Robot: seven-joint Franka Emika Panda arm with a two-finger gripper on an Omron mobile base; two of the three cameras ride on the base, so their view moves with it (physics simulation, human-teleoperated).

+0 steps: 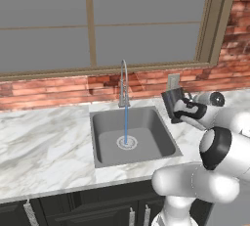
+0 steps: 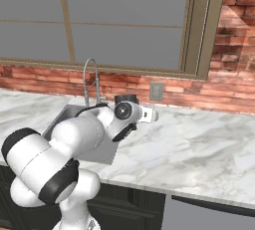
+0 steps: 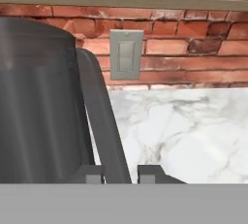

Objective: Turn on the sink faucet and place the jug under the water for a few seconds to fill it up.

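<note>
Here the water (image 1: 126,122) already runs: a thin blue stream falls from the faucet (image 1: 123,80) straight to the drain in the sink (image 1: 105,142). So, as I judge it, what is left for you is the filling.

The jug (image 1: 172,102) is right of the sink, above the counter (image 1: 44,146) and in front of the wall outlet (image 1: 173,80). It is not under the stream. The gripper (image 3: 121,172) holds it by the handle (image 3: 99,116): the two fingertips (image 3: 89,173) stand close together with the handle between them. This hold probably leaves the mouth free for the water.

The left base view shows you stream, drain and jug together. The right base view shows mainly the arm, with the jug's rim behind it. The hand view alone shows the pinch itself.
</note>
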